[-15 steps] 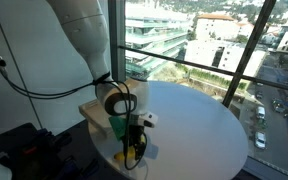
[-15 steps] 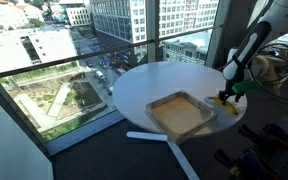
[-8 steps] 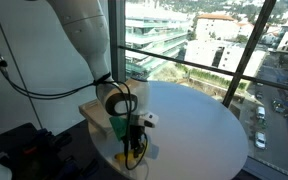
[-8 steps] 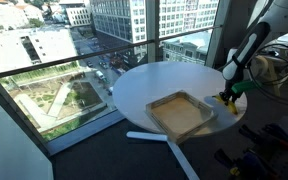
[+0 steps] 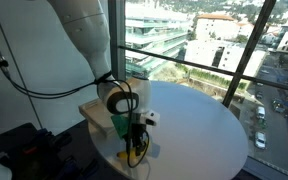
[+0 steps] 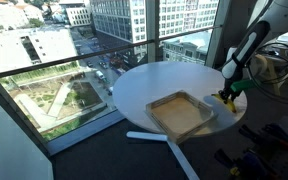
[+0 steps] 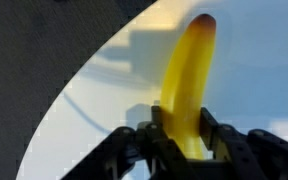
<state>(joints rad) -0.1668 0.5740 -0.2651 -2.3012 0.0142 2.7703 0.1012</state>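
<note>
Here, in an exterior view, the arm (image 5: 89,40) bends down over the near edge of the round white tabletop (image 5: 199,125), and the gripper (image 5: 133,150) points straight down at it. A yellow banana (image 5: 131,155) shows between the fingers, right at the rim of the tabletop, though this view is too small to tell how tightly it is held. A shallow wooden tray (image 5: 94,112) sits just behind the arm, near the same edge. In an exterior view from across the tabletop (image 6: 149,85), the tray (image 6: 181,112) lies close to the rim and the gripper (image 6: 229,97) stands just beside it. The banana (image 6: 224,99) is a small yellow patch under the gripper, apart from the tray. Windows with city buildings fill the background. In the wrist view, the gripper (image 7: 184,130) is closed on the banana (image 7: 189,70). Both dark fingers (image 7: 154,128) press against the banana's sides near one end. The rest of the fruit stretches away over the tabletop (image 7: 254,80), whose curved edge runs close by, with the dark floor (image 7: 34,60) beyond.
</note>
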